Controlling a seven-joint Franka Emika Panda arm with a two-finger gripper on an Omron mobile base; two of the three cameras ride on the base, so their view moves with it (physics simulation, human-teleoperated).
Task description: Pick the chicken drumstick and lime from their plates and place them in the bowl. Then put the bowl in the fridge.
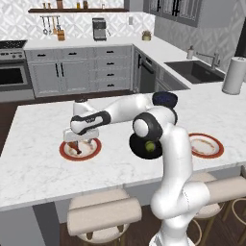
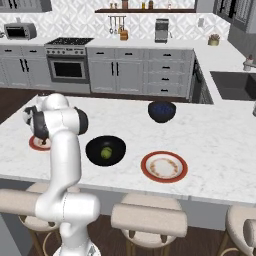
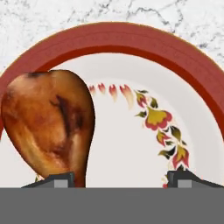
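Pincer: the dark two-finger pincer (image 3: 117, 179) hangs low over a plate, its tips spread apart, one against the drumstick's narrow end, the other on bare plate; nothing pinched.
Drumstick: the small orange-brown cooked chicken drumstick (image 3: 50, 124) lies on the plate just ahead of one fingertip, its fat end pointing away from the pincer.
Plate under pincer: a round flat plate with red-brown rim and cream, flower-painted centre (image 1: 93, 151), directly below the pincer on the white marble worktop (image 1: 33, 168).
Bowl: the wide glossy black round bowl (image 2: 95, 152) stands on the worktop well to one side of the pincer, beyond the arm.
Lime: the small round green lime (image 2: 106, 152) sits inside that bowl.
Second plate: a matching red-rimmed plate (image 2: 164, 166) lies farther from the pincer, past the bowl.
Blue bowl: a smaller dark blue bowl (image 2: 161, 111) stands well away, behind the black one.
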